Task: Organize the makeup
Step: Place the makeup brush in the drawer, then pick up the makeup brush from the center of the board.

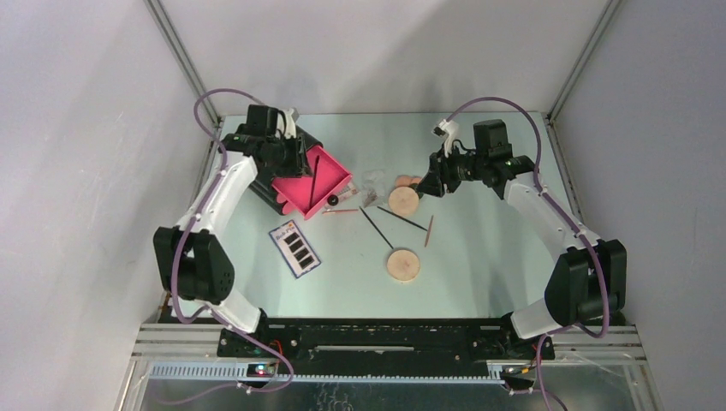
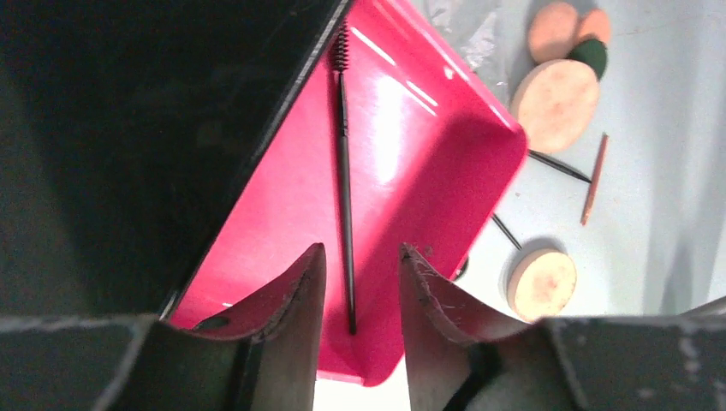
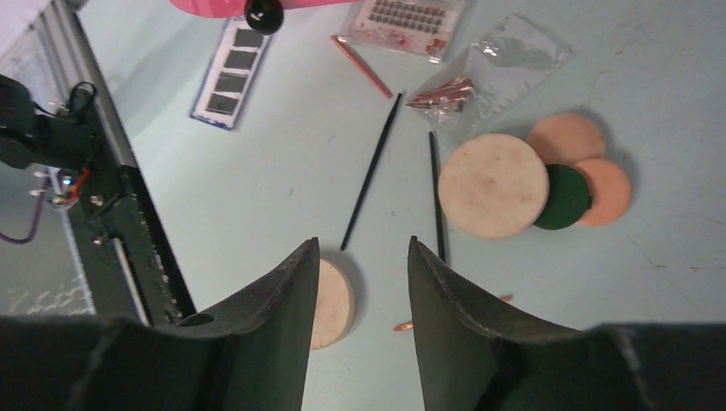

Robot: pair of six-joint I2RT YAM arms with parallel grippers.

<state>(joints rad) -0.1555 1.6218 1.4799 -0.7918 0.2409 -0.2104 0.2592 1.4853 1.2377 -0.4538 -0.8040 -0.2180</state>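
The pink drawer (image 1: 310,185) is pulled out of the black box (image 1: 272,167); a thin black brush stick (image 2: 344,171) lies in it. My left gripper (image 2: 362,248) is open and empty just above that stick's end. My right gripper (image 3: 363,244) is open and empty, above the table. Below it lie two tan discs (image 3: 493,185) (image 3: 332,301), a dark-green round (image 3: 565,197), peach rounds (image 3: 565,137), two black sticks (image 3: 371,171) (image 3: 436,197), a pink stick (image 3: 361,66), a clear packet (image 3: 496,73) and the palette (image 3: 231,73).
A clear lash tray (image 3: 402,21) lies beside the packet. Another pink stick (image 1: 429,230) lies right of the discs. A small black knob (image 1: 332,199) sits at the drawer's front. Frame posts and white walls ring the table (image 1: 488,265).
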